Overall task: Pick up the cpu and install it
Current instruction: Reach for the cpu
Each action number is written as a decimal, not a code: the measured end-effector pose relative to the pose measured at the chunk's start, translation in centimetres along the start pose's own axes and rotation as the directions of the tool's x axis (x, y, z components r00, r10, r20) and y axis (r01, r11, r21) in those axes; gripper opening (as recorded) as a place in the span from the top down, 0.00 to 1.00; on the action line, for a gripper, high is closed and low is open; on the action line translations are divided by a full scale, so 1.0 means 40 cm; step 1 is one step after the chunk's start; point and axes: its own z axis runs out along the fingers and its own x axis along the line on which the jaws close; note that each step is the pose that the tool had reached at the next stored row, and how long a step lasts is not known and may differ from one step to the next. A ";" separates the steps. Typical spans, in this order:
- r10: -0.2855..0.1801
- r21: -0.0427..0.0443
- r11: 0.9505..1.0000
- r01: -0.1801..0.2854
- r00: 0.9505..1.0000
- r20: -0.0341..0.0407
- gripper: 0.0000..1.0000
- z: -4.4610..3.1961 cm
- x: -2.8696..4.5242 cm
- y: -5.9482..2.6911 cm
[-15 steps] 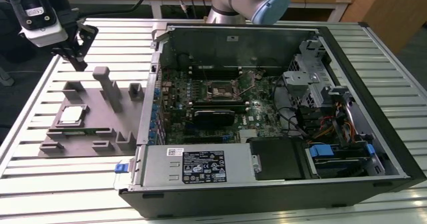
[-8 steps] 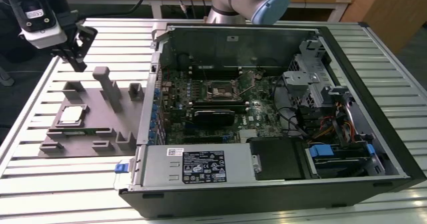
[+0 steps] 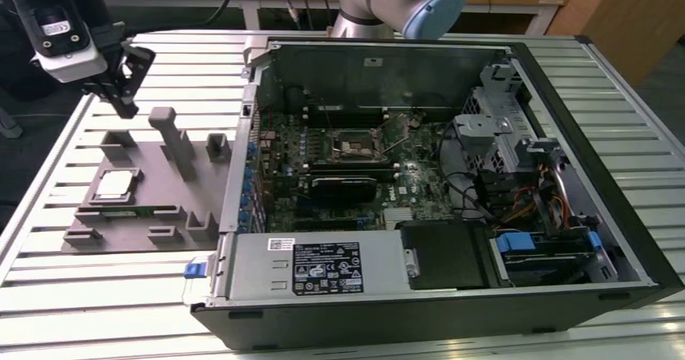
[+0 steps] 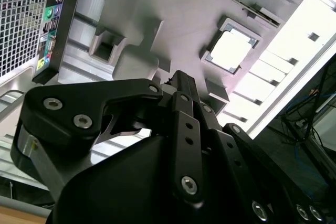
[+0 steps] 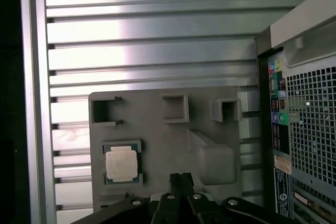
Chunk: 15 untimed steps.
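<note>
Hovering at the exterior view's upper left, my black gripper [image 3: 124, 107] hangs clenched and empty above the grey plastic fixture plate [image 3: 156, 185], where the small silver square cpu [image 3: 115, 185] lies at mid-left. Both wrist views put the cpu [image 4: 229, 51] [image 5: 122, 163] off the gripper's line. I'd centre over it before descending.

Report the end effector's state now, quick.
End effector: closed, holding nothing. The cpu lies apart from it in the grey tray.
</note>
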 end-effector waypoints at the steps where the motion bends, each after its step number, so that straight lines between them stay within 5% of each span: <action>1: 0.000 0.000 1.000 0.000 1.000 0.000 0.89 0.002 0.002 0.000; 15: 0.000 0.001 1.000 0.000 1.000 0.000 0.89 0.026 0.040 -0.002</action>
